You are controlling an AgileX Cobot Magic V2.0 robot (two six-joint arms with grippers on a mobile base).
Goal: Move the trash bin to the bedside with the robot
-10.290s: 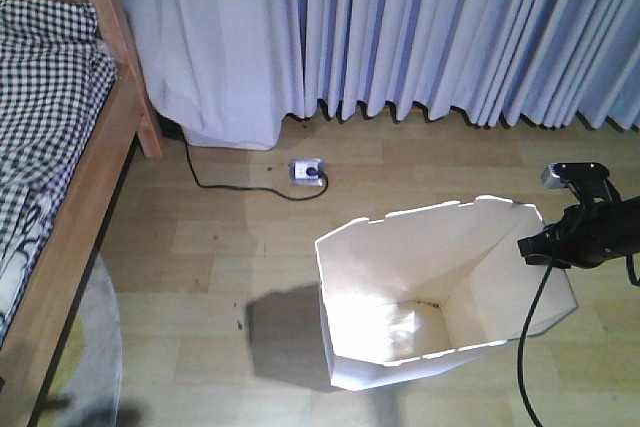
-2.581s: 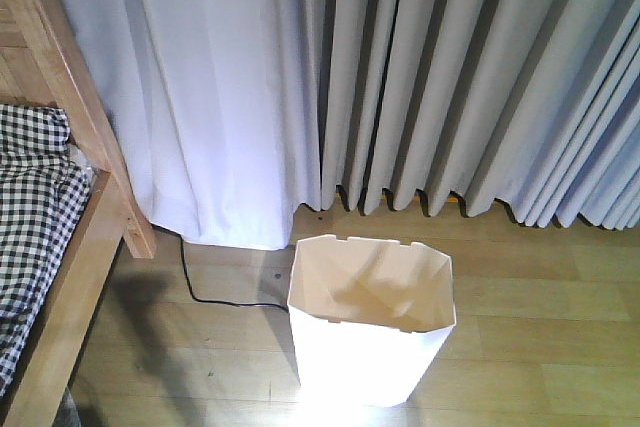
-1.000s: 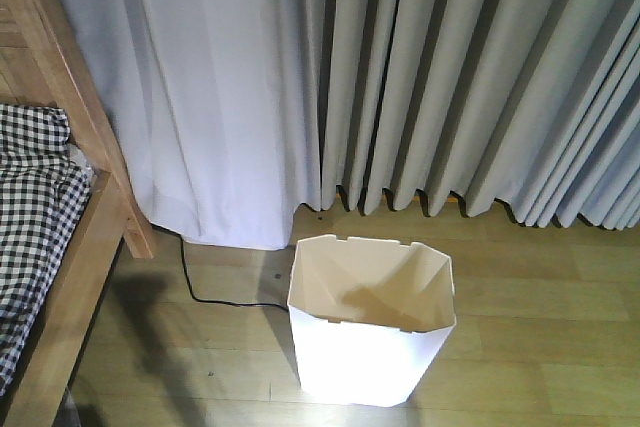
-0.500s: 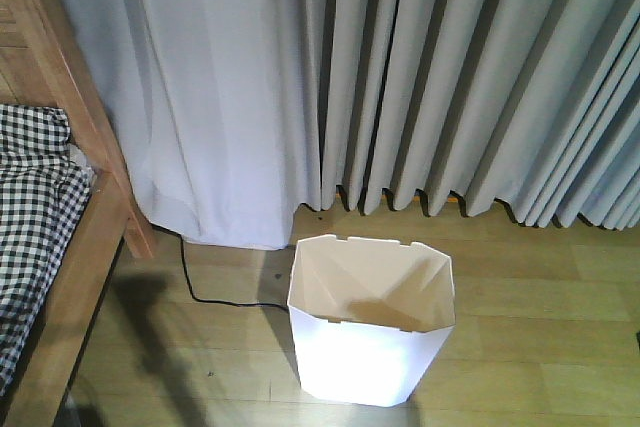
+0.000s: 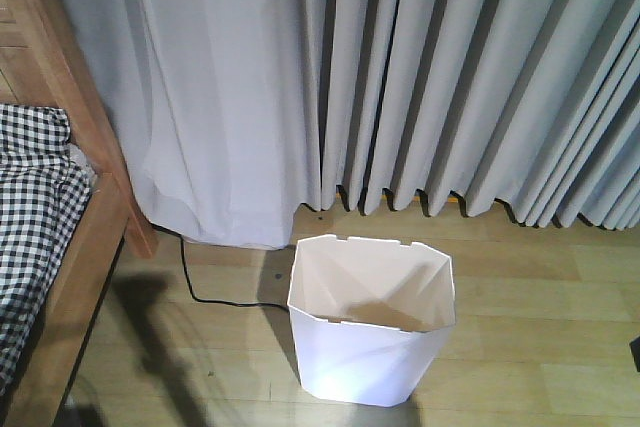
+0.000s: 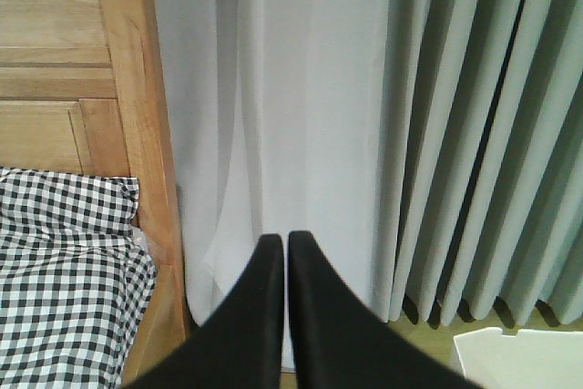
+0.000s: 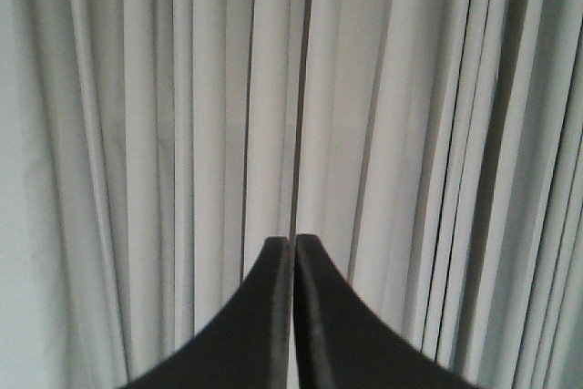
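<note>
I see the trash bin (image 5: 371, 332) upright on the wood floor (image 5: 540, 347), right of the bed frame (image 5: 85, 237) with a gap between, just in front of the curtain (image 5: 400, 77). Left end effector (image 6: 287, 252) clenched on nothing, right end effector (image 7: 293, 252) likewise. Black cable (image 5: 205, 282) on floor left of bin

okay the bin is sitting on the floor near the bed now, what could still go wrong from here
The bin is light and thin-walled; a bump from the base could tip it. A black cable lies on the floor between bin and bed frame and might snag wheels. Both grippers, left and right, are shut and holding nothing.
</note>
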